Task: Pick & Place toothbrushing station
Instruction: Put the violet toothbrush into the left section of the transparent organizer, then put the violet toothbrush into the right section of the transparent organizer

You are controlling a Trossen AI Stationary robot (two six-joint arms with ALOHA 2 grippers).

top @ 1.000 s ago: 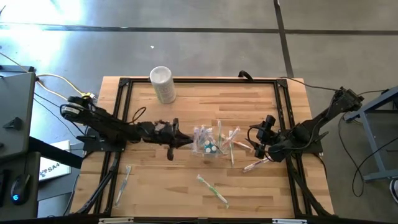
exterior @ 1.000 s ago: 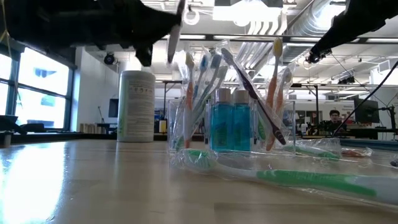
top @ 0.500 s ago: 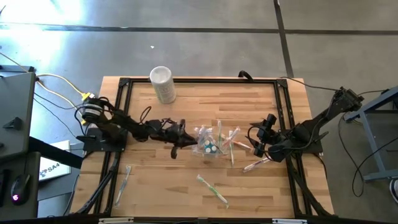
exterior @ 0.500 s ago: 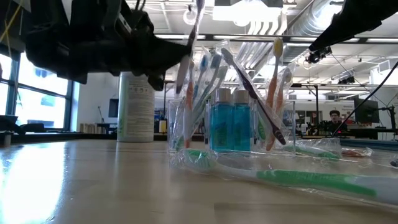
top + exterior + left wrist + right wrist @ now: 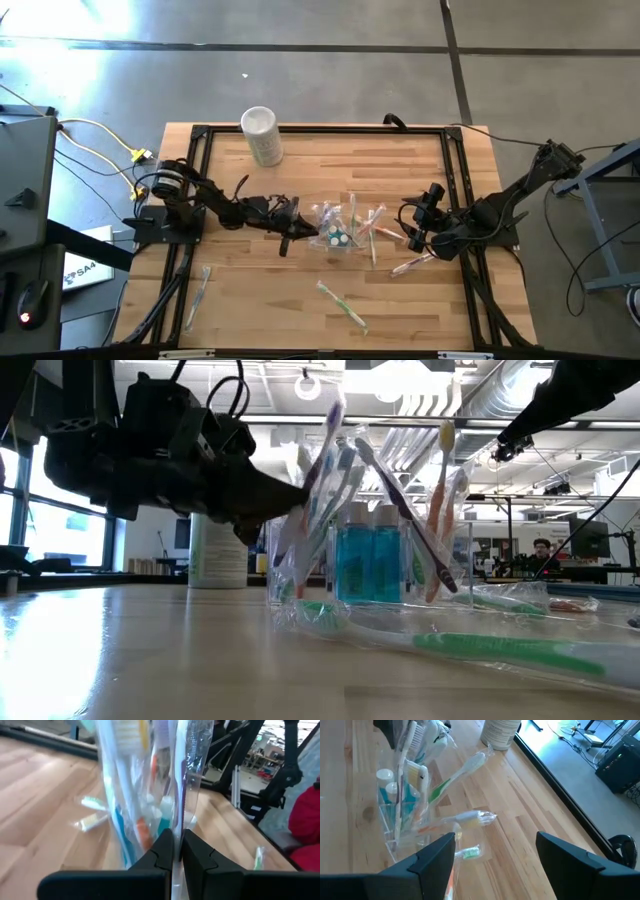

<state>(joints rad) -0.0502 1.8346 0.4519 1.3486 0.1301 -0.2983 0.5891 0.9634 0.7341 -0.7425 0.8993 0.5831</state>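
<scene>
Two pincers show in the high view: the left pincer (image 5: 303,232) at frame center beside the clear cup (image 5: 336,238), the right pincer (image 5: 408,228) center-right, fingers apart, empty. Low view: the cup (image 5: 370,560) stands mid-frame on the desk (image 5: 150,660). Left wrist view: fingers clamp a wrapped toothbrush (image 5: 176,795).

Clear cup (image 5: 402,815) w/ toothbrushes (teal bottles inside), wrapped brushes (image 5: 462,817) strewn on table (image 5: 530,850).

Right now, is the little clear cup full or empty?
Full. The clear cup holds many toothbrushes standing up and teal bottles.
</scene>
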